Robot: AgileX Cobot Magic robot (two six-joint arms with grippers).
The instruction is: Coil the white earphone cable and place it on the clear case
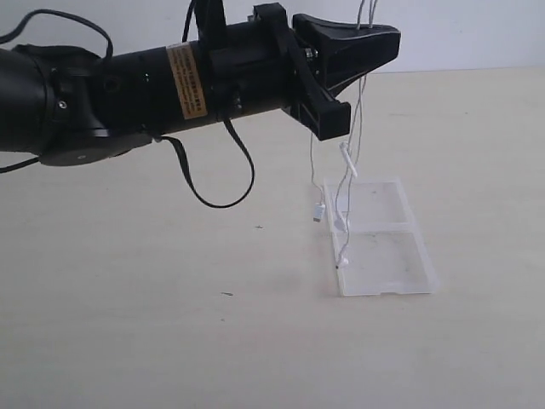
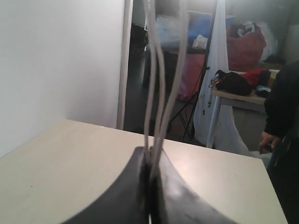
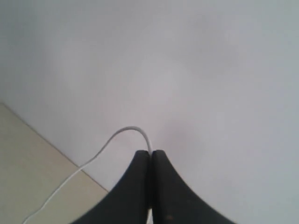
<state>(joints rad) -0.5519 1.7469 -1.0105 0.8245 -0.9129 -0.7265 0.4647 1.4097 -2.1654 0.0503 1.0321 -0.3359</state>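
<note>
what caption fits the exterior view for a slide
Left gripper pinches thin white earphone cable, strands dangling over flat clear plastic case on beige table

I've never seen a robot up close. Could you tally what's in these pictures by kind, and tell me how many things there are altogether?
Thin white earphone cable: 1
Flat clear plastic case: 1
Black robot grippers: 2, the left gripper and the right gripper, both shut on the cable
Total: 4
</note>
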